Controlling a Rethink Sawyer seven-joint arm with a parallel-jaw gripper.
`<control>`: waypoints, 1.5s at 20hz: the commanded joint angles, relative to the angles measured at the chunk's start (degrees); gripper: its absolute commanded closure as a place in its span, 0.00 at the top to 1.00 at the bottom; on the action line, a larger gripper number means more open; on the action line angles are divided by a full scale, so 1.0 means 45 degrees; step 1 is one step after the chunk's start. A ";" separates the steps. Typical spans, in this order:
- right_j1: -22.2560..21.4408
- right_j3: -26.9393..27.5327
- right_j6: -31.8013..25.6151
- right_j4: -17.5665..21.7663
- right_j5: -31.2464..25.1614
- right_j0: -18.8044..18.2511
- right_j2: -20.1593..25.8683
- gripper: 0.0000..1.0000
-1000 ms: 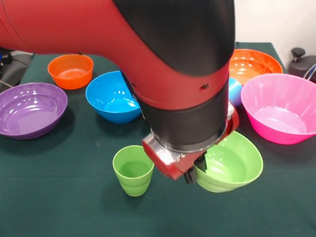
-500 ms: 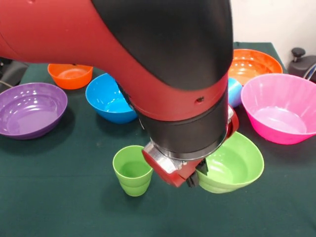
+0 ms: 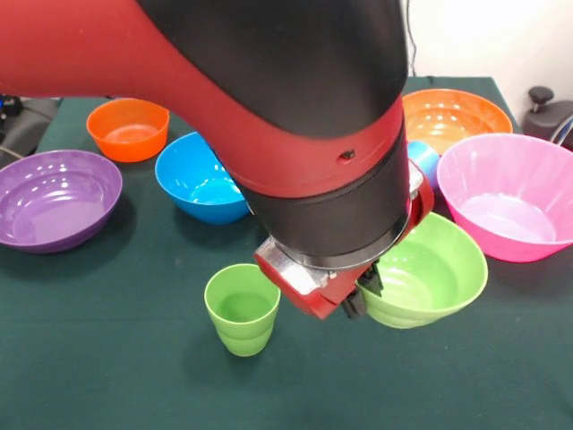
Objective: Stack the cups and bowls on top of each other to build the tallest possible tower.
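Note:
My gripper [image 3: 362, 296] is shut on the left rim of the green bowl [image 3: 434, 269], which hangs tilted well above the cloth at centre right. Most of the fingers are hidden under the arm's black and red wrist. The lime green cup [image 3: 242, 309] stands upright just left of the gripper, apart from it. A blue bowl [image 3: 199, 179] sits behind the cup. A small orange bowl [image 3: 128, 128] and a purple bowl [image 3: 54, 197] are at the left. A large orange bowl [image 3: 455, 116] and a pink bowl [image 3: 510, 193] are at the right. A sliver of the light blue cup [image 3: 424, 161] shows behind the arm.
The dark green cloth [image 3: 107, 358] covers the table. The big red arm [image 3: 224, 81] blocks the middle of the view. A black object [image 3: 548, 112] stands at the far right edge, and dark gear [image 3: 18, 116] sits at the far left.
The green bowl has risen and shifted right and back along with the gripper. The arm has swung a little to the left across the picture, uncovering the small orange bowl again.

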State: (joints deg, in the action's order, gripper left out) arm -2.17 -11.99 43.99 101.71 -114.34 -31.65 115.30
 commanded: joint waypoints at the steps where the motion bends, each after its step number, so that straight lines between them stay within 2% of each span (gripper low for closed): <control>1: -0.0578 0.0853 -0.2818 0.1858 -0.1409 -0.0002 0.0130 0.00; 8: -0.0588 0.0988 -0.3727 0.2801 -0.1293 -0.0196 0.0798 0.00; 13: -0.0532 0.1196 -0.4690 0.4039 -0.1191 -0.0406 0.1677 0.00; 18: -0.0473 0.1245 -0.5232 0.4809 -0.1189 -0.0667 0.2242 0.00; 21: -0.0425 0.1400 -0.5622 0.5714 -0.1157 -0.0764 0.2981 0.00; 30: -0.0480 0.1466 -0.6579 0.7380 -0.1195 -0.1292 0.4101 0.00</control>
State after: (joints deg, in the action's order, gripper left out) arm -2.93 -11.90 33.55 125.94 -115.52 -36.10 132.78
